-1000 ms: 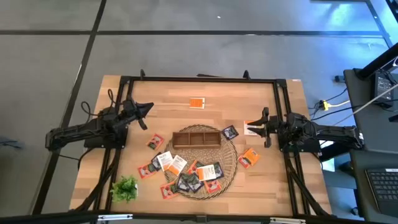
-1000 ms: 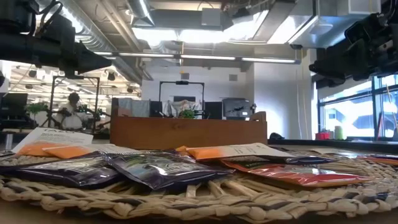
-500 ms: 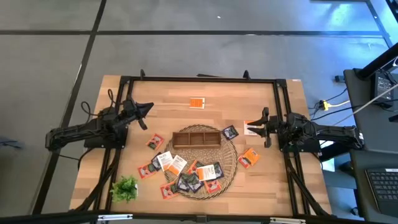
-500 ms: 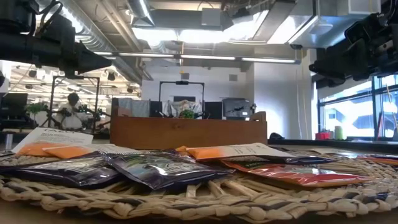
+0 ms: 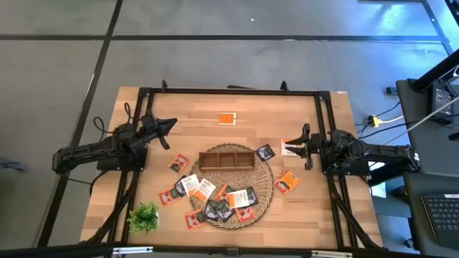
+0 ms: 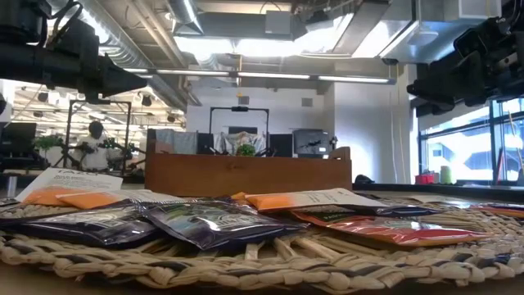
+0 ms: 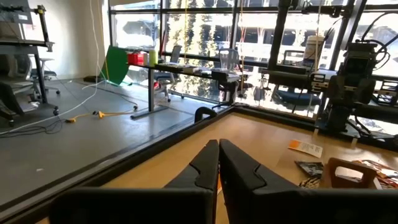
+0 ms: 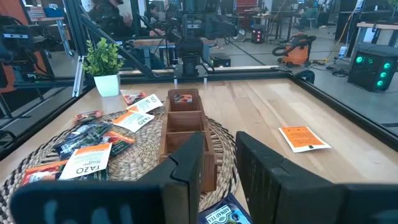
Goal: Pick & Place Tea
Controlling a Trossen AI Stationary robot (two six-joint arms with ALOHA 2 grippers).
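Several small square tea sachets (image 5: 219,201), orange, dark and white-and-orange, lie on a round wicker mat (image 5: 264,192) and around it. One orange sachet (image 5: 227,118) lies alone toward the far edge. A dark one (image 5: 265,152) and a white-and-orange one (image 5: 289,148) lie right of the wooden tray (image 5: 227,158). My left gripper (image 5: 171,125) hangs level at the table's left, shut and empty, its fingers meeting in the left wrist view (image 7: 219,163). At the right, my right gripper (image 5: 301,147) hangs level and open, nothing between its fingers (image 8: 219,163).
The three-compartment tray (image 8: 185,127) stands on the mat's far part. A green plant sprig (image 5: 143,216) sits at the near left corner. A black frame (image 5: 229,92) runs around the table. Bare wood lies at the far side around the lone orange sachet (image 8: 303,137).
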